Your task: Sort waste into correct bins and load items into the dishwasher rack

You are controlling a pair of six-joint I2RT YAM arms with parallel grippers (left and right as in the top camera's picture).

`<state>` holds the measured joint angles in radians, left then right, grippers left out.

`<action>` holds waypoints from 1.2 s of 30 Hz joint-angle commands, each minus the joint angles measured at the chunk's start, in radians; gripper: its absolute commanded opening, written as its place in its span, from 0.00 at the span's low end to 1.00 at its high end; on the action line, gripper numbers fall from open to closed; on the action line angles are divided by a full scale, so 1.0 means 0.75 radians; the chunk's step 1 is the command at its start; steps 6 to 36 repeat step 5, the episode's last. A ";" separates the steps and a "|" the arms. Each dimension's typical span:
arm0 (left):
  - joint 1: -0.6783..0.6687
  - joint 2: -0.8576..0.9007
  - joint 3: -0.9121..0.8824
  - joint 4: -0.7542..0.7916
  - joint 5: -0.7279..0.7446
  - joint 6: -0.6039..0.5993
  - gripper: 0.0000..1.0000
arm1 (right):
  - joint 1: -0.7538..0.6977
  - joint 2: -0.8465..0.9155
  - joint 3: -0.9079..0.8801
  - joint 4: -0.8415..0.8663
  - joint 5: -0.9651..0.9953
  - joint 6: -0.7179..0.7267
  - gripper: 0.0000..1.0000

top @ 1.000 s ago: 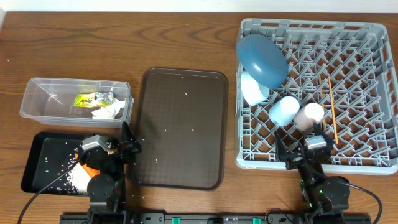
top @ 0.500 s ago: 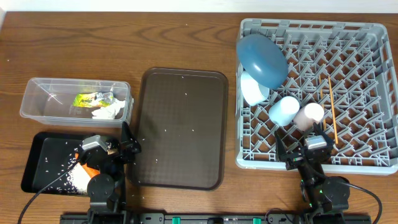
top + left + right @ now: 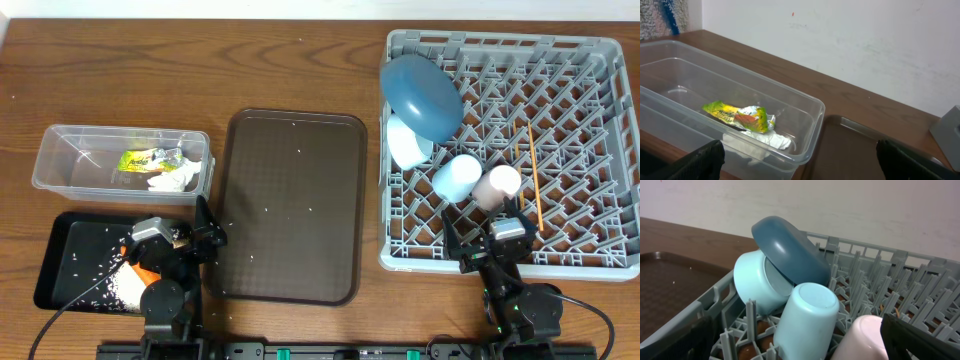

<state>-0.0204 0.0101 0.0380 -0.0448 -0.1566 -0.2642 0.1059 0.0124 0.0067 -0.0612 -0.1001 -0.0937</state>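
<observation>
The grey dishwasher rack (image 3: 600,150) at the right holds the blue bowl tipped over, the pale bowl (image 3: 405,143), the light-blue cup (image 3: 455,177), the pink cup (image 3: 497,186) and the chopsticks (image 3: 534,175). The clear tub (image 3: 60,150) holds the yellow-green wrapper (image 3: 143,158) and the white tissue (image 3: 172,178). The black tray (image 3: 65,240) holds rice (image 3: 120,287) and an orange-and-white flat object. My left gripper (image 3: 168,240) is open and empty near the tub (image 3: 805,107). My right gripper (image 3: 490,232) is open and empty at the rack's front edge (image 3: 705,300), facing both cups (image 3: 807,317).
A dark-brown serving tray (image 3: 290,200) with a few rice grains lies between the bins and the rack. A white wall stands behind the table in both wrist views.
</observation>
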 commanded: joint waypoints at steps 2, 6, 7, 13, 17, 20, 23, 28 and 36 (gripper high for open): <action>0.003 -0.008 -0.045 -0.016 0.004 0.012 0.98 | -0.011 -0.005 -0.002 -0.004 -0.007 0.019 0.99; 0.003 -0.008 -0.045 -0.016 0.004 0.012 0.98 | -0.011 -0.005 -0.002 -0.004 -0.007 0.019 0.99; 0.003 -0.008 -0.045 -0.016 0.004 0.012 0.98 | -0.011 -0.005 -0.002 -0.004 -0.007 0.019 0.99; 0.003 -0.008 -0.045 -0.016 0.004 0.012 0.98 | -0.011 -0.005 -0.002 -0.004 -0.007 0.019 0.99; 0.003 -0.008 -0.045 -0.016 0.004 0.012 0.98 | -0.011 -0.005 -0.002 -0.004 -0.007 0.019 0.99; 0.003 -0.008 -0.045 -0.016 0.004 0.012 0.98 | -0.011 -0.005 -0.002 -0.004 -0.007 0.019 0.99; 0.003 -0.008 -0.045 -0.016 0.004 0.012 0.98 | -0.011 -0.005 -0.002 -0.004 -0.007 0.019 0.99; 0.003 -0.008 -0.045 -0.016 0.004 0.012 0.98 | -0.011 -0.005 -0.002 -0.004 -0.007 0.019 0.99; 0.003 -0.008 -0.045 -0.016 0.004 0.012 0.98 | -0.011 -0.005 -0.002 -0.004 -0.007 0.019 0.99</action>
